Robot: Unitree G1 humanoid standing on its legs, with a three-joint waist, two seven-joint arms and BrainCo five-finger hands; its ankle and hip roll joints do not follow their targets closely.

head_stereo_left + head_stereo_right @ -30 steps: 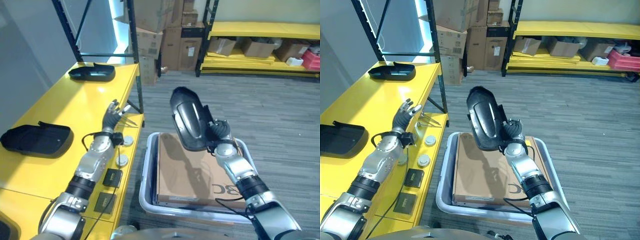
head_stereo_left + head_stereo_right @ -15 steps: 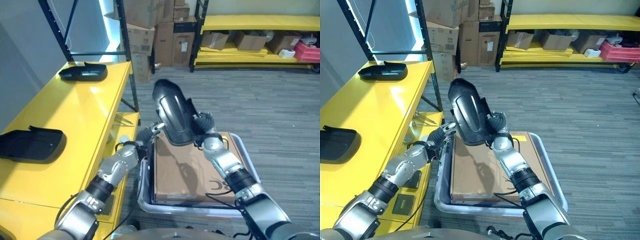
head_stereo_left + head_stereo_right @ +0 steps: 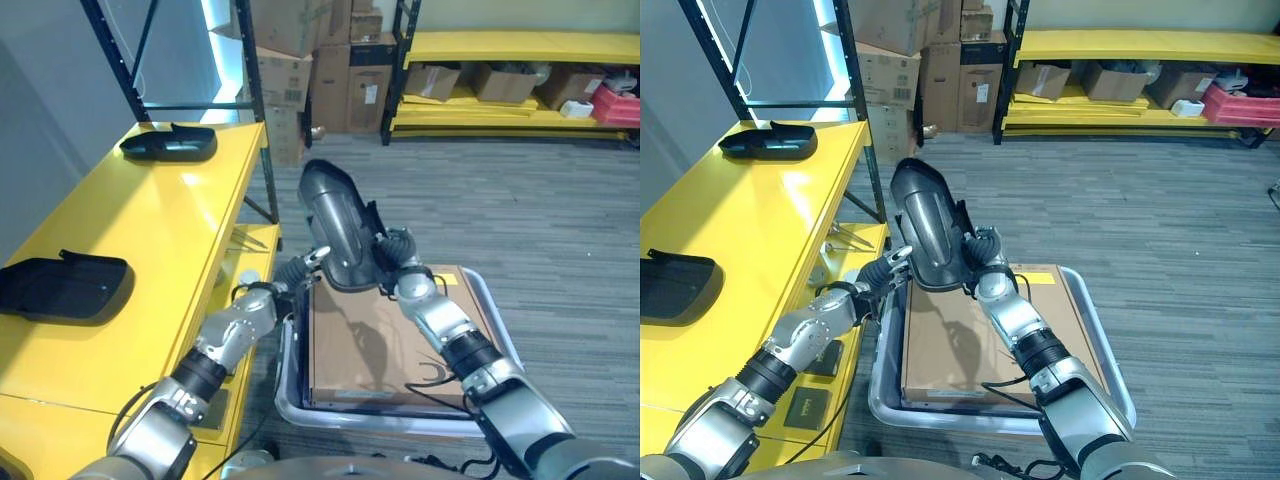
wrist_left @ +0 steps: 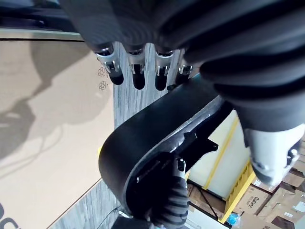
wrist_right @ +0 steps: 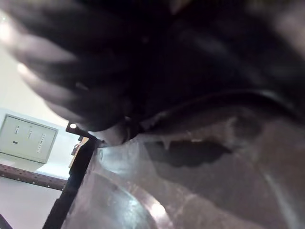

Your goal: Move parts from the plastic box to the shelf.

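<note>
Now: right hand (image 3: 402,272) fingers clamped on glossy curved black part (image 3: 338,222); left hand (image 3: 290,277) fingers straight, apart.

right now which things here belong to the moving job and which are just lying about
Job:
- black moulded plastic part, held by right hand
- left hand, reaching toward it
- grey plastic box
- yellow shelf, two black parts on it

Lying about:
- cardboard boxes
- far yellow rack

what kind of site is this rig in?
Looks like a warehouse or parts storeroom: yellow shelf on dark steel uprights, stacked cardboard boxes along the back wall, and black moulded parts laid out on the shelf. The right hand holds another part over a plastic box.
</note>
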